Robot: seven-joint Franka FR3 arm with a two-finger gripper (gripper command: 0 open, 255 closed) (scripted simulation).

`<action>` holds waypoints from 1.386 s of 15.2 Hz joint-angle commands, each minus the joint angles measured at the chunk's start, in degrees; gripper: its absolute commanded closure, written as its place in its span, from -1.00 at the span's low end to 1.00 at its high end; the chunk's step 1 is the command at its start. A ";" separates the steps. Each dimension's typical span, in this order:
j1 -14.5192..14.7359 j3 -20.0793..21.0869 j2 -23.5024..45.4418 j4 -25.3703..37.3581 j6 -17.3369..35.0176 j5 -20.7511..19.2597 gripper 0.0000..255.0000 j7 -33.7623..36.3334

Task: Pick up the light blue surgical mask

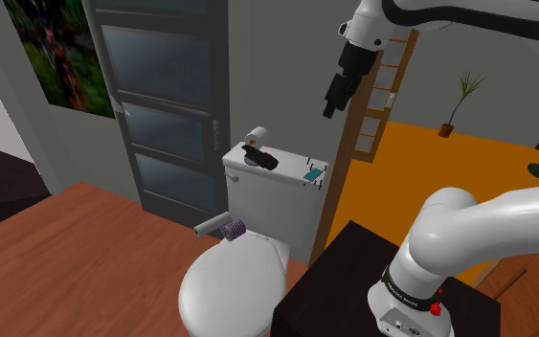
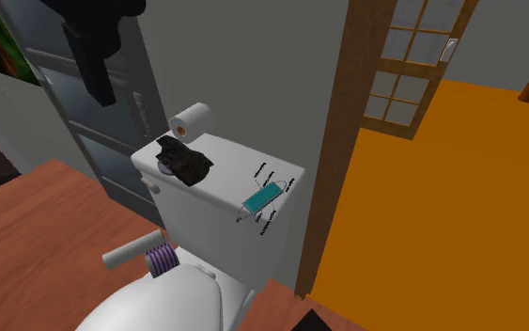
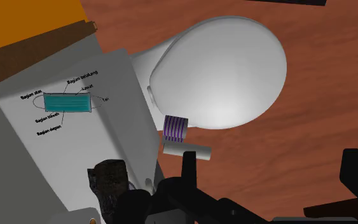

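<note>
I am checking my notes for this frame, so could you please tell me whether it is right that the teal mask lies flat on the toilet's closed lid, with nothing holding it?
Not quite: the teal mask lies flat on top of the toilet tank, not on the closed lid, as the second exterior view shows. Nothing is holding it, as you said.

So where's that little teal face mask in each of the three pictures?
Shoulder view: the flat teal rectangular mask lies on the white toilet tank lid, at its end toward this view's right.
Second exterior view: mask near the lid's corner toward this view's right.
Wrist view: mask on the lid, apart from the dark crumpled lump.
Shared landmark: that lump, at the lid's opposite end.
</note>
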 commanded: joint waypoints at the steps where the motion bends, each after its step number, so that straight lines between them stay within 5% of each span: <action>1: 0.00 0.00 0.00 0.00 0.00 0.00 -1.00 0.00; 21: -6.32 -8.44 30.49 -1.90 26.07 -5.78 -1.00 -1.23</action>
